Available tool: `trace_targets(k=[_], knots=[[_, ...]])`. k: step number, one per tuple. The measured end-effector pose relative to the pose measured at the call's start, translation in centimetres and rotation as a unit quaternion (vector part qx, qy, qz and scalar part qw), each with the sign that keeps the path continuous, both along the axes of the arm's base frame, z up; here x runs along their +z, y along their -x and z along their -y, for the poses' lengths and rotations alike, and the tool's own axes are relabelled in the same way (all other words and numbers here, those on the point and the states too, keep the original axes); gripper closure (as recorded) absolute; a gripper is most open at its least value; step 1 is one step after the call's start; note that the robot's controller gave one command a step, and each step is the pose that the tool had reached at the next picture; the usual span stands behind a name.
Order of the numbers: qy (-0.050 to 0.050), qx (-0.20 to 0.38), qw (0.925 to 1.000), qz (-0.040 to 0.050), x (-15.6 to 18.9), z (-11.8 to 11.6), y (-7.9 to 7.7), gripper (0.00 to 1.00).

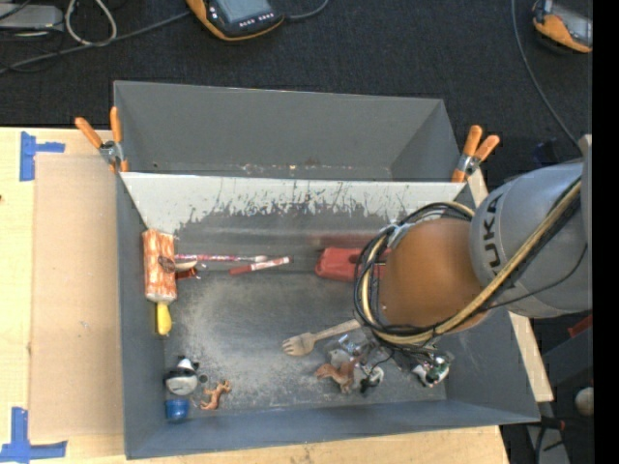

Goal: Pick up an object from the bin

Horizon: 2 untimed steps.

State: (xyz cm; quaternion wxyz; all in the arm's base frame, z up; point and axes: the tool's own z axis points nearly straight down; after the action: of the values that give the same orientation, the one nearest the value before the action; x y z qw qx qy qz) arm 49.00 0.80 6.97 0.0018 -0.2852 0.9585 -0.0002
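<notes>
Grey bin | step: likely before grasp | gripper low at lower right, over small brown bits beside beige fork | pincer open or closed: cannot tell | next: needs firm grip, straight lift

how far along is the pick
Done: the arm's orange wrist cover is down in the bin at its near right corner. In hand: it hangs over a small brownish heap beside a tan fork; any grip is hidden. Left: lifting one thing clear.

floor: dark carpet | cables top left | orange-black handheld pendant top centre
</notes>
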Motion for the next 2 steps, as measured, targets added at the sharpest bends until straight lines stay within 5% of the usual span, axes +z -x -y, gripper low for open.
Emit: trace_targets(k=[1, 2], knots=[[0.000, -0.001, 1.0000, -0.0057, 2.6, -0.1, 0.4, 1.00], [-0.001, -0.001, 1.0000, -0.0010, 6.3, -0.1, 0.1, 1.00]])
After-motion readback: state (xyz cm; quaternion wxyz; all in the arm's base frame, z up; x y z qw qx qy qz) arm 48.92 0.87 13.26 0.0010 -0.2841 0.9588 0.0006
